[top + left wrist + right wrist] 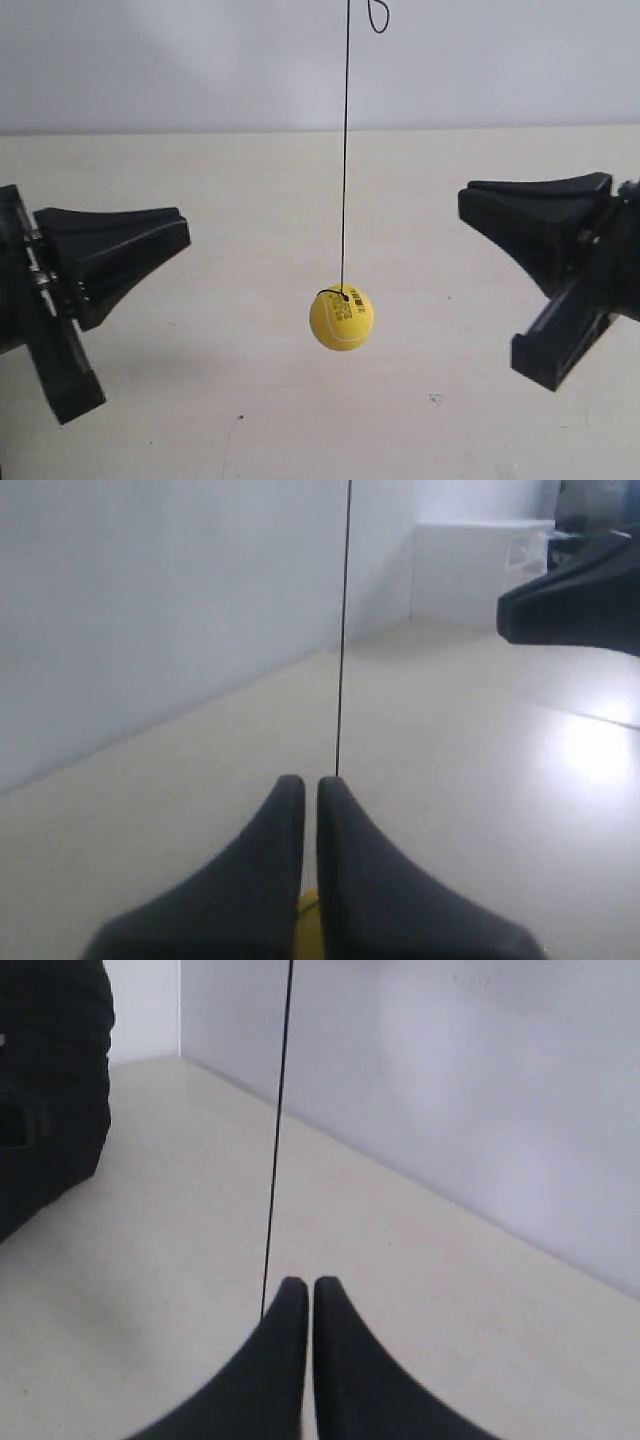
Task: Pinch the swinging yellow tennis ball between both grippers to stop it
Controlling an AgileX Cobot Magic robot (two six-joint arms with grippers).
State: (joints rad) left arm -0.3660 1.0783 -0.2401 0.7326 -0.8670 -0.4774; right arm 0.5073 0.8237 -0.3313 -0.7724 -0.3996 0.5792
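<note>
The yellow tennis ball (342,316) hangs on a thin dark string (345,150) over the beige table, barcode sticker near its top. It sits midway between two black grippers and touches neither. The gripper at the exterior view's left (183,232) and the one at its right (465,205) both point their tips inward, slightly higher than the ball. My left gripper (311,783) is shut, with a yellow sliver of the ball (308,925) showing low between its fingers and the string (343,630) rising just beyond. My right gripper (311,1284) is shut; the ball is hidden there, only the string (278,1140) shows.
A white wall (200,60) backs the beige table (250,200). The opposite gripper appears in the left wrist view (575,600) and as a dark mass in the right wrist view (50,1090). A white cabinet (470,570) stands far off.
</note>
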